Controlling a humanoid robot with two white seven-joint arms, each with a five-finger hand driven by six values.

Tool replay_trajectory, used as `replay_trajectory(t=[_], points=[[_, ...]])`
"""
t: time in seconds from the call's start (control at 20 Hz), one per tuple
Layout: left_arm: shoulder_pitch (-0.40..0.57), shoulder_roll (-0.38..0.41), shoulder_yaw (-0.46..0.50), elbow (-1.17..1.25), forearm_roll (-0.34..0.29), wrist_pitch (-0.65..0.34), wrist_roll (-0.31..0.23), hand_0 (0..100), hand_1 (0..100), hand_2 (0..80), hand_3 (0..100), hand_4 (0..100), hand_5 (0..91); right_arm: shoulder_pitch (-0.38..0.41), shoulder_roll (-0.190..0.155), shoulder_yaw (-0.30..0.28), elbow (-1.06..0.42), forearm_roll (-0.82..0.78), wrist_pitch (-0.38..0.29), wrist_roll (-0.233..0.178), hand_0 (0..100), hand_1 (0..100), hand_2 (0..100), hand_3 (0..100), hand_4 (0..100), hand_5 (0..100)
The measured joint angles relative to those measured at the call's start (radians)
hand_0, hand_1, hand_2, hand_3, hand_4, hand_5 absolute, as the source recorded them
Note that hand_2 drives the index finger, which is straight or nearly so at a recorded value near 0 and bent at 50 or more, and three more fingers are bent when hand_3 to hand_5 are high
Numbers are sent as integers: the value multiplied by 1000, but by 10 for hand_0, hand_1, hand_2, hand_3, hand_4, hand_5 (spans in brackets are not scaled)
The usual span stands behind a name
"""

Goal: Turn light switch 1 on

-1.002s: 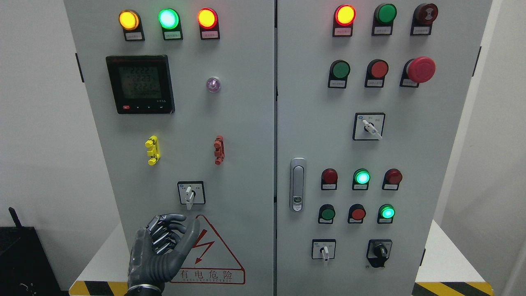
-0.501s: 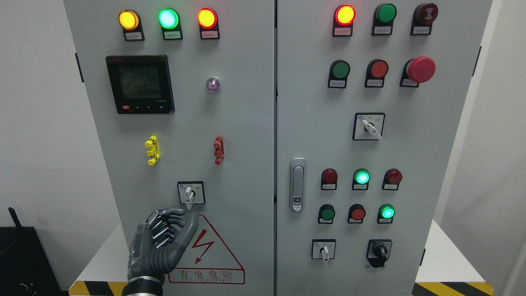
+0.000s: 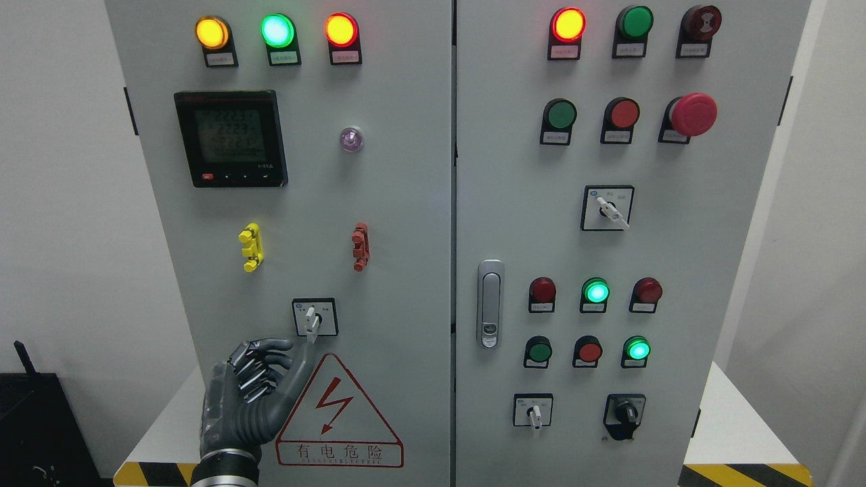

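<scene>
A rotary selector switch (image 3: 314, 316) with a white handle pointing down sits in a black-framed plate low on the left cabinet door (image 3: 399, 203). My left hand (image 3: 298, 350) is just below and left of it, just left of the red warning triangle (image 3: 338, 412). The thumb (image 3: 301, 368) points up and its tip lies right under the handle's lower end. The other fingers (image 3: 260, 368) are half curled, with a small gap to the thumb and nothing between them. The right arm does not show.
The left door also carries three lit lamps (image 3: 277, 30), a digital meter (image 3: 231, 138), and yellow (image 3: 251, 247) and red (image 3: 360, 247) clips. The right door holds a latch (image 3: 490, 303), push buttons, a red emergency button (image 3: 693, 113) and more selector switches (image 3: 607, 208). A black box (image 3: 40, 426) stands at the lower left.
My left hand has risen and drifted slightly left, bringing the thumb and index tips up under the switch handle. The switch handle has not turned.
</scene>
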Motion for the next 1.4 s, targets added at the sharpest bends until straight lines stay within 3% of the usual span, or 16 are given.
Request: replay_trajectory(t=[1.4], points=[[-53,-8,-11,27,-28,61,1,156,679,537,740,870,812,0,0,0,0,0,0,0,304,0,0,0,0,0]])
